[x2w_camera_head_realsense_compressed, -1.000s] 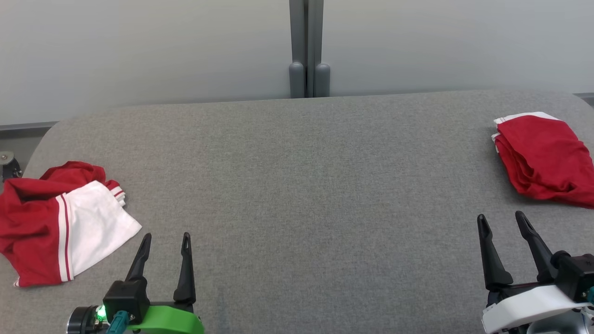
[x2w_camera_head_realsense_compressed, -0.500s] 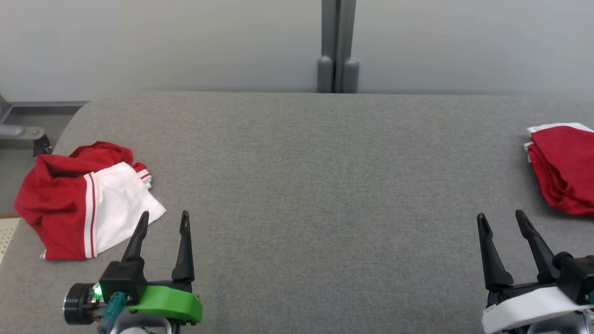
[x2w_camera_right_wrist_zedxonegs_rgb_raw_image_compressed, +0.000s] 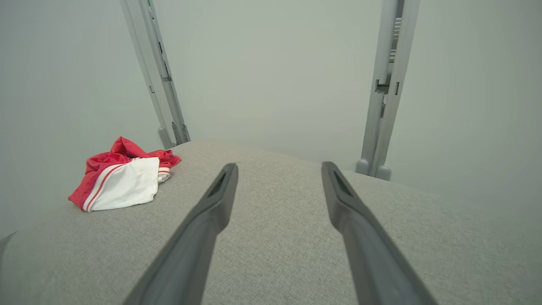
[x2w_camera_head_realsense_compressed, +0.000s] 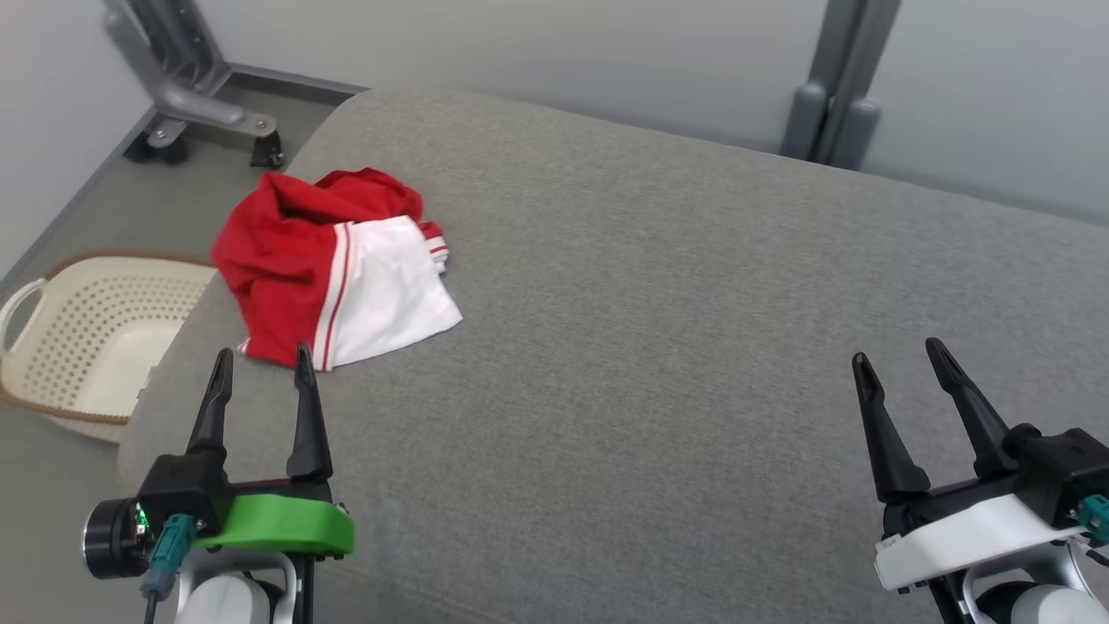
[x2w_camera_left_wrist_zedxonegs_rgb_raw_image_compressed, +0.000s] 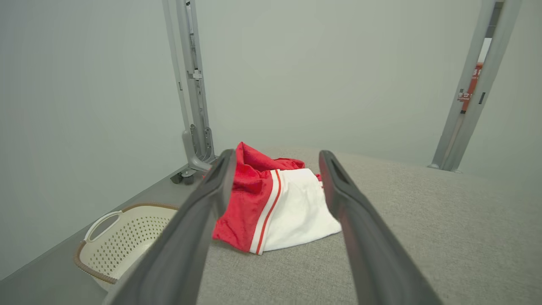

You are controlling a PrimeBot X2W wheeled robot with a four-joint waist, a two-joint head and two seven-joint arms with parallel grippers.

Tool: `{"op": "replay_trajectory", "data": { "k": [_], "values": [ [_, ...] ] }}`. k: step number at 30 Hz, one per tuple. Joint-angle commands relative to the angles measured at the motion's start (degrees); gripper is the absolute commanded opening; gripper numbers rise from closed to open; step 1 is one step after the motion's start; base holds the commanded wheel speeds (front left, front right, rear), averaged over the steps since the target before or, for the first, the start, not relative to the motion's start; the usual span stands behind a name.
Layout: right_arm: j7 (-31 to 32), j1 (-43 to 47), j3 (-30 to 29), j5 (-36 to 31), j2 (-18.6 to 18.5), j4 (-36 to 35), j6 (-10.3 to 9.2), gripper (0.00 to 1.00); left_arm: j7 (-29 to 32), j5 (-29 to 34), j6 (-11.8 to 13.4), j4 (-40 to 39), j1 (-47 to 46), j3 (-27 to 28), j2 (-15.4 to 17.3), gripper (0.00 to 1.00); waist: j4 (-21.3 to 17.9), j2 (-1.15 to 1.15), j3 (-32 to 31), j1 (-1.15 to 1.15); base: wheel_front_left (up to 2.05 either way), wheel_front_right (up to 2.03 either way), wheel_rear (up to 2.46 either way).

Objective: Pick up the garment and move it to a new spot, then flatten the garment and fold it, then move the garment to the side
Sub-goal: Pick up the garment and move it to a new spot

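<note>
1. My left gripper (x2w_camera_head_realsense_compressed: 262, 354) hovers over the near left edge of the grey table (x2w_camera_head_realsense_compressed: 650, 303). Its fingers are spread wide and hold nothing.
2. My right gripper (x2w_camera_head_realsense_compressed: 898, 352) hangs over the near right side, its fingers just as wide apart and empty.
3. The garment (x2w_camera_head_realsense_compressed: 333, 269), red with a white striped panel, lies crumpled on the table's left end, just ahead of my left fingertips. In my left wrist view it sits framed between the two fingers.
4. A cream perforated basket (x2w_camera_head_realsense_compressed: 95, 321) stands on the floor just left of the table, near the garment.
</note>
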Motion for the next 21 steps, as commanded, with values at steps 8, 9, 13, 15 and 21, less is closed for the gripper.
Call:
{"op": "replay_trajectory", "data": {
  "k": [8, 9, 13, 15, 21],
  "values": [
    [1.8, -3.6, 2.9, 0.5, -2.1, -0.2, -0.09, 1.0, -0.2, 0.7, 0.2, -2.7, 2.4, 3.8, -1.8, 1.0, 9.7, 0.0, 3.9, 0.0, 0.0, 0.0, 0.0],
    [1.9, -4.0, 3.1, 0.6, -2.4, -0.2, -0.09, 1.0, -0.2, 0.9, 0.1, -3.1, 2.5, 4.1, -2.1, 1.0, 9.7, 0.0, 4.2, 0.0, 0.0, 0.0, 0.0],
    [2.4, -5.1, 3.2, 0.7, -3.1, -0.4, -0.09, 1.0, -0.2, 1.4, -0.3, -3.6, 2.7, 4.8, -2.8, 1.0, 9.8, 0.0, 5.2, 0.0, 0.0, 0.0, 0.0],
    [2.7, -5.1, 3.0, 0.7, -3.4, -1.0, -0.09, 1.0, -0.2, 1.6, -0.9, -3.0, 1.9, 4.5, -3.2, 1.0, 9.8, 0.0, 6.1, 0.0, 0.0, 0.0, 0.0],
    [5.0, -4.8, 1.2, -0.6, -4.4, -4.8, -0.07, 1.0, -0.2, 0.6, -2.6, 1.1, -4.5, 2.6, -4.2, 1.0, 8.5, 0.0, 11.7, 0.0, 0.0, 0.0, 0.0]
  ]
}}
